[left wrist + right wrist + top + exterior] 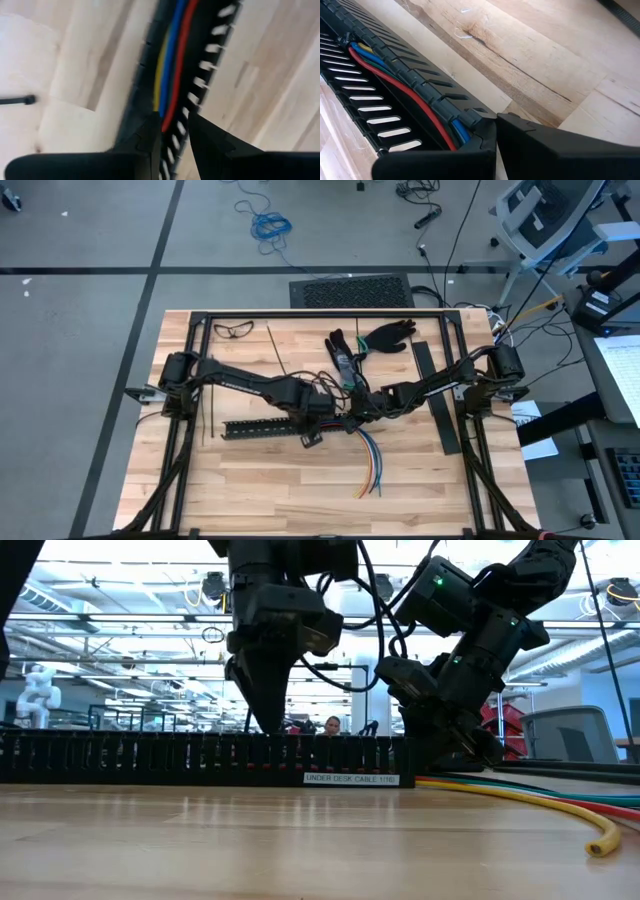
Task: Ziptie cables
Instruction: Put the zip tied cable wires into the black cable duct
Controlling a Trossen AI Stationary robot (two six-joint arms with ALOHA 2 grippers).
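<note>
**Bystanders around the left gripper**

The left gripper (174, 125) sits over the middle of a long black slotted rail (265, 427), which runs off to its left across the wooden table (250, 480). Its front wall carries a white label (358, 778). Beyond the gripper lie black gloves (385, 335). Farther off to its left are safety glasses (233, 330). Well to its right lies a flat black strip (437, 395). A blue cord coil (270, 225) lies on the floor past the table.

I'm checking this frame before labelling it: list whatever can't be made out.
- High view: the thin dark plastic zipties are too small to count.
- Low view: the black slotted rail hides the coloured wires inside it.
- Left wrist view: blur hides whether the left gripper touches the wires.
</note>
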